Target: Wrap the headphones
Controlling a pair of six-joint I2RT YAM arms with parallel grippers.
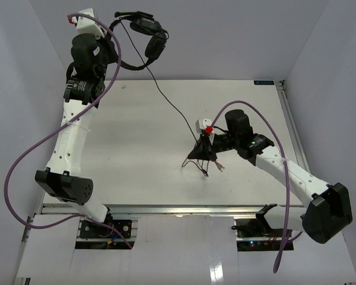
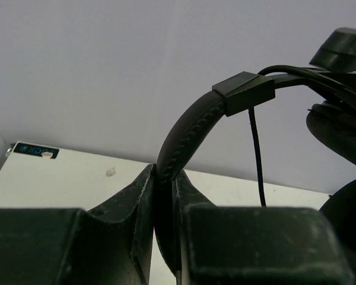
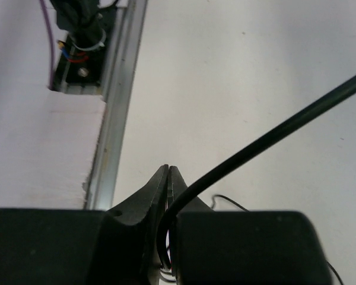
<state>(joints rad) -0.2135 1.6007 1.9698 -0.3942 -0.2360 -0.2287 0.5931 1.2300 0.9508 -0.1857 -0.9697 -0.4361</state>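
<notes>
The black headphones [image 1: 147, 32] hang in the air at the back left, above the table's far edge. My left gripper [image 1: 114, 28] is shut on their padded headband [image 2: 190, 124], which curves up out of the jaws; an earcup [image 2: 344, 133] shows at the right. The thin black cord [image 1: 169, 101] runs from the headphones down across the table to my right gripper [image 1: 203, 153], well above the table's middle. In the right wrist view this gripper [image 3: 168, 173] is shut on the cord [image 3: 273, 136], which loops out from between the fingers. The loose cord end [image 1: 213, 166] lies beside it.
The white table [image 1: 136, 148] has a metal rail [image 3: 115, 119] along its near edge. Thick purple arm cables [image 1: 41, 142] arc beside the left arm and over the right arm [image 1: 285, 172]. Pale walls close in the back and sides.
</notes>
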